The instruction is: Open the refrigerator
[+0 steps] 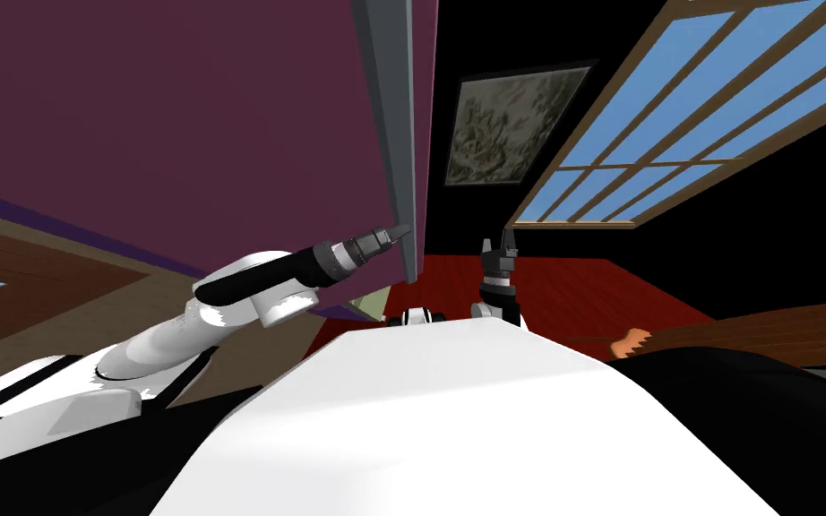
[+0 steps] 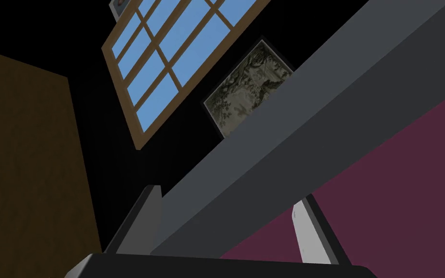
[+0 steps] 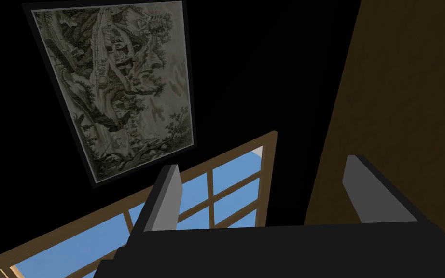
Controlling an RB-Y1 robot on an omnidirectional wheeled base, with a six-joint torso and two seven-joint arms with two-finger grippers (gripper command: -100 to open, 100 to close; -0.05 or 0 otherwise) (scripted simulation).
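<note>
Head: rolled, close to flat maroon panel (image 1: 178,116), upper left. Left wrist: hard along its dark grey edge (image 2: 289,145). Shared by all three: framed grey-green landscape picture (image 1: 510,125), wood-framed blue window (image 1: 689,116).

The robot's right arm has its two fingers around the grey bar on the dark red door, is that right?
No, it is the left arm. The left wrist view shows the left end effector with its two fingers around the grey bar on the dark red door. The right end effector stands apart from it.
</note>
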